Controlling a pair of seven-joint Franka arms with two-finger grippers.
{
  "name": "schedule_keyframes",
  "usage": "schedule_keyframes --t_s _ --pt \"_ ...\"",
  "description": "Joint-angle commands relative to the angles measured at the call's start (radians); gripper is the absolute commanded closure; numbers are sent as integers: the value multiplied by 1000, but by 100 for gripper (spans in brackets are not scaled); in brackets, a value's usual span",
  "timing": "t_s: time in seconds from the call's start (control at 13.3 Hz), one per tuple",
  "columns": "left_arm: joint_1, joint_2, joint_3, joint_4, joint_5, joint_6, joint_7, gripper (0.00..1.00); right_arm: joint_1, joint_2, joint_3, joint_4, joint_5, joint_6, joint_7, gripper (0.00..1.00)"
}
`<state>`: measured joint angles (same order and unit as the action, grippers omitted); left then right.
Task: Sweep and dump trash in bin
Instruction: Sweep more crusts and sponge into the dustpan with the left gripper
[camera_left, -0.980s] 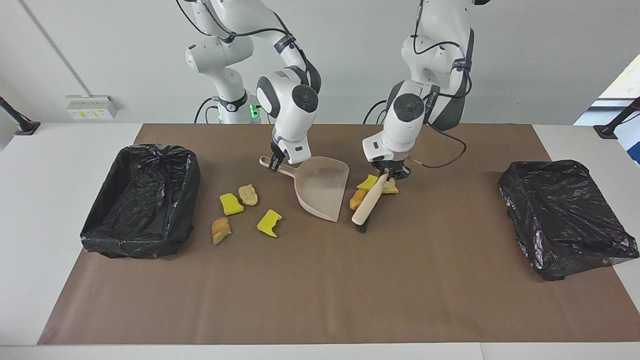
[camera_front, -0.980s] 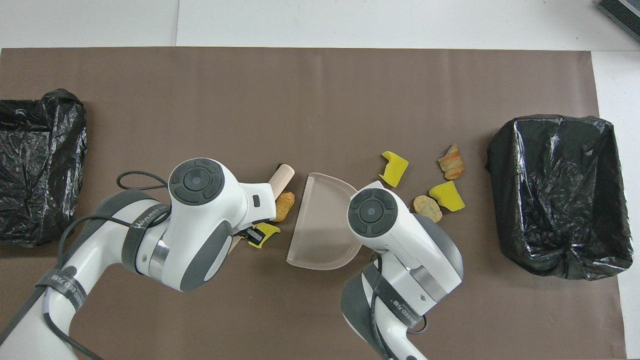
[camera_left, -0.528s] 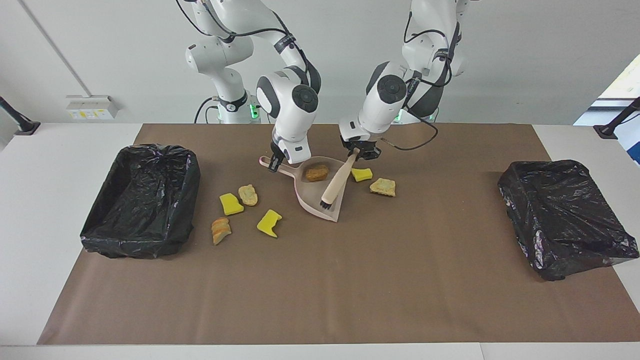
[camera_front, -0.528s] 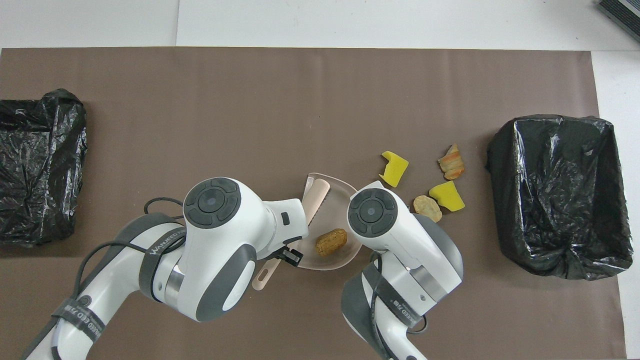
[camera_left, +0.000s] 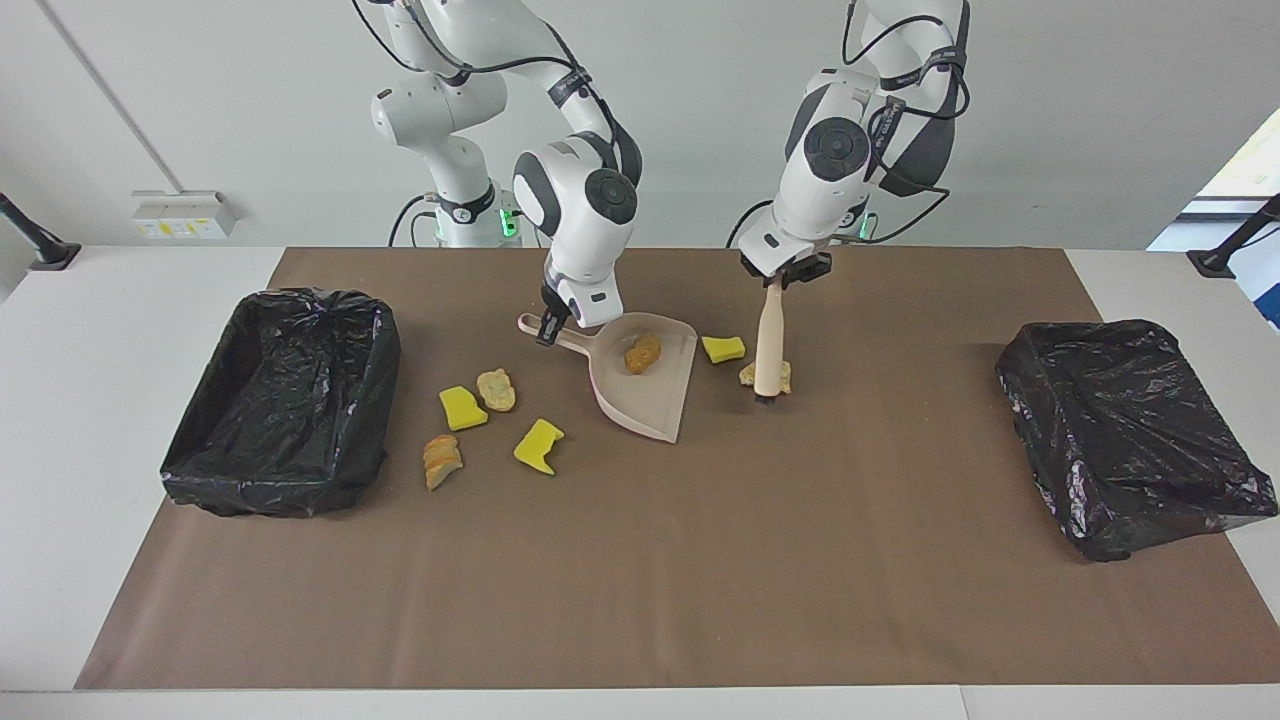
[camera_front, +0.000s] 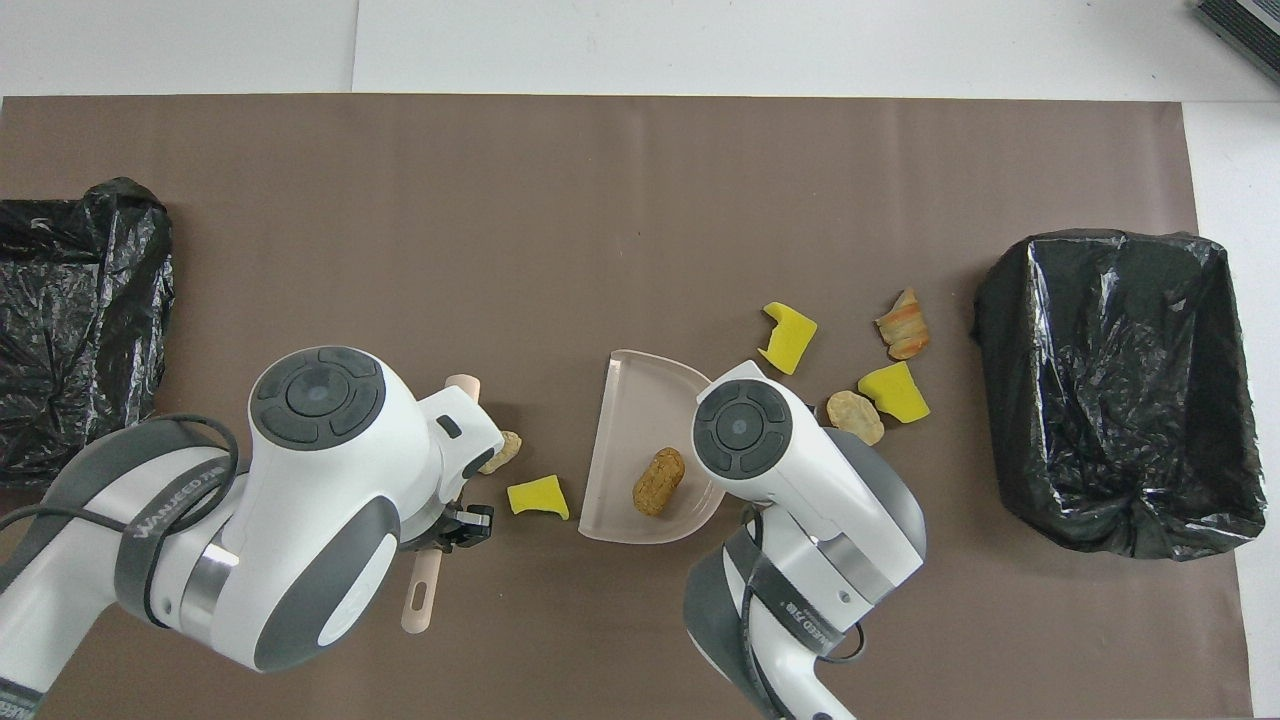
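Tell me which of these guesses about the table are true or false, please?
1. One scrap lies in the dustpan. True: an orange-brown chunk.
2. The left hand holds the dustpan. False: it holds the brush; the right hand grips the dustpan's handle.
3. Both bins are lined with black bags. True.
4. The yellow wedge beside the brush lies in the dustpan. False: it lies on the mat, outside.

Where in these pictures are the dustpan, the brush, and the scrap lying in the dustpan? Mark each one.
dustpan (camera_left: 650, 400): facing view, on the bare floor of its pan.
brush (camera_left: 769, 340): facing view, on the middle of its pale handle.
orange-brown scrap (camera_front: 658, 482): overhead view, on the chunk's middle, in the dustpan.
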<state>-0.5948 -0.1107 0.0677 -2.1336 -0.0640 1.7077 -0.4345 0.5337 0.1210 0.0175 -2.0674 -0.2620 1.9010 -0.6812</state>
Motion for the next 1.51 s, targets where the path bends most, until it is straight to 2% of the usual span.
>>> schedule_keyframes --t_s 0.0,0.08,0.15,0.38,0.53,0.6,0.75,0.9,0.98,1.13,1.28,1.43 --pt "3 -136 -8 -187 42 51 -215 100 -5 3 2 1 -34 18 -58 100" --pt "-5 -186 -12 -254 43 94 -289 100 -5 3 2 1 -34 21 -64 100" --pt "-14 -205 -20 -300 43 133 -362 100 -5 3 2 1 -34 21 -66 100" --pt "-109 -176 -31 -356 39 306 -593 100 -5 3 2 1 -34 21 -58 100" --pt "-173 -104 -32 -347 30 428 -630 100 -5 3 2 1 -34 21 -55 100" --pt "-195 -72 -32 -341 27 504 -616 100 -5 5 2 1 -34 21 -55 100" --pt "-227 -8 -37 -286 6 552 -562 100 -5 3 2 1 -34 21 -54 100" --pt "-246 41 -37 -201 -142 553 -393 100 -5 3 2 1 -33 21 -52 100" --pt "-253 51 -37 -187 -199 553 -303 100 -5 3 2 1 -34 21 -52 100" --pt "-266 65 -39 -157 -227 553 -198 100 -5 3 2 1 -34 20 -52 100" --pt "-270 85 -40 -117 -227 543 -168 100 -5 5 2 1 -33 21 -52 100" --pt "-260 72 -31 -108 -226 518 -170 100 -5 5 2 1 -34 21 -52 100"
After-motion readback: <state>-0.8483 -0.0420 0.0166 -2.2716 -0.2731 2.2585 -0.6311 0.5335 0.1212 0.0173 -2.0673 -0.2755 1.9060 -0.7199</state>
